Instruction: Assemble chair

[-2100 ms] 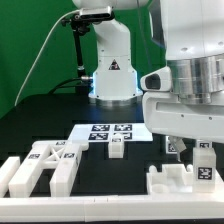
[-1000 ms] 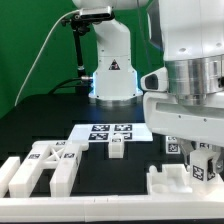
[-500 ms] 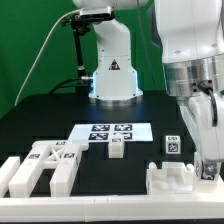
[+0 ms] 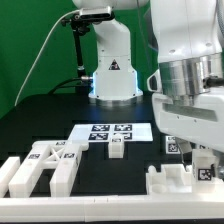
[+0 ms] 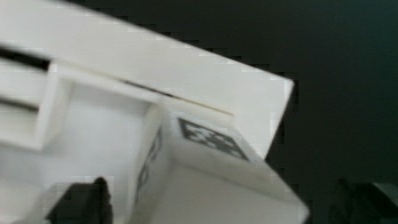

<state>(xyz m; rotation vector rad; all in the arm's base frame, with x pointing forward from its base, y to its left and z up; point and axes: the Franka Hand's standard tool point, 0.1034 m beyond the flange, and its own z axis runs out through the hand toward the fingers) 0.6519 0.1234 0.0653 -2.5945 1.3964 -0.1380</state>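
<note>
One grasp pending: gripper (image 4: 203,165) spread wide astride tagged chair part (image 5: 199,165) at table's (image 4: 40,120) front edge, holding nothing; close next.

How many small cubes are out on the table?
2: first cube by the near edge of the marker board, second cube toward the exterior view's right beside the arm; more may be hidden.

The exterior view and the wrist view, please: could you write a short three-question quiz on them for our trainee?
1. True or false: the hand is over the chair parts at the exterior view's left.
2. What lies nearest the marker board? A) a small cube B) the hand C) the robot base
3. Fill in: in the wrist view, the white part between the fingers bears a black-and-white ____.
Key: 1 false; 2 A; 3 tag.
</note>
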